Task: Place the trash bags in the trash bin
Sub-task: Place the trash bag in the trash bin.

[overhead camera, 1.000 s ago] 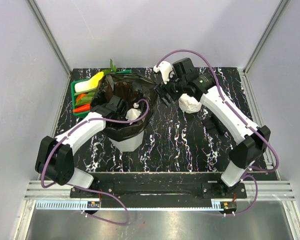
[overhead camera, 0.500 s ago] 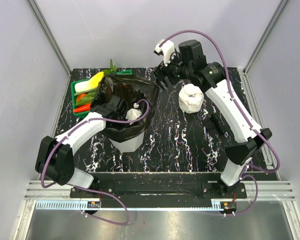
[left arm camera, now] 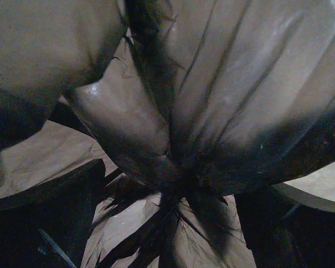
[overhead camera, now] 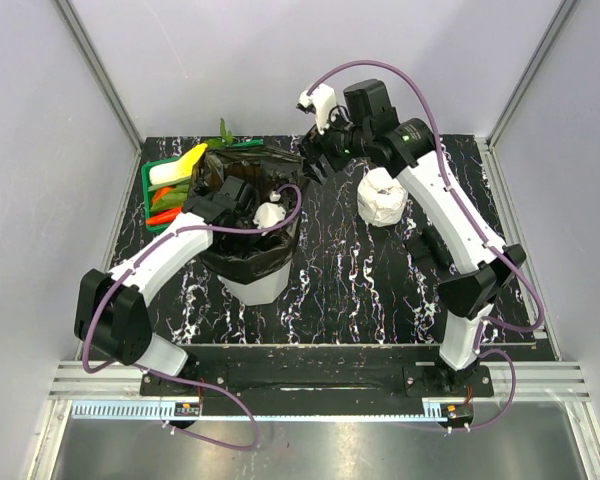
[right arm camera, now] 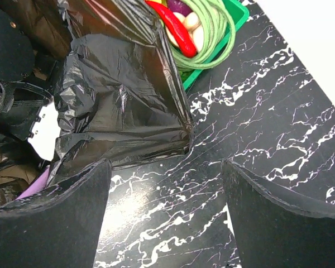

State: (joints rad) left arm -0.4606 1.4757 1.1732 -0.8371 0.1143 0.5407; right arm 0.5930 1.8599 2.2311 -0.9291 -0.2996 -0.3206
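Trash bags point(overhead camera: 242, 262) line the trash bin point(overhead camera: 252, 288) on the marbled surface point(overhead camera: 360, 290), black film draped over the bin's rim and down its sides. From above, the left gripper point(overhead camera: 242, 205) reaches into the bin's mouth, its tips lost among the film. The right gripper point(overhead camera: 317, 165) hovers just past the bin's far right rim, spread wide and holding nothing. A green basket point(overhead camera: 152, 195) of toy vegetables sits just beside the bin's far left side, and a white roll point(overhead camera: 382, 197) lies to the bin's right, apart from it.

Left wrist view, inside the bin: creased trash bags point(left arm camera: 229, 100) fill the frame, gathering to a dark knot. The left gripper point(left arm camera: 167, 223) stands wide apart, and the bin's wall cannot be made out.

Right wrist view: the right gripper point(right arm camera: 167, 223), wide open, frames the flared edge of the trash bags point(right arm camera: 123, 106). Beyond, the green basket point(right arm camera: 226, 36) holds a red chili point(right arm camera: 170, 22), cut off by the frame.
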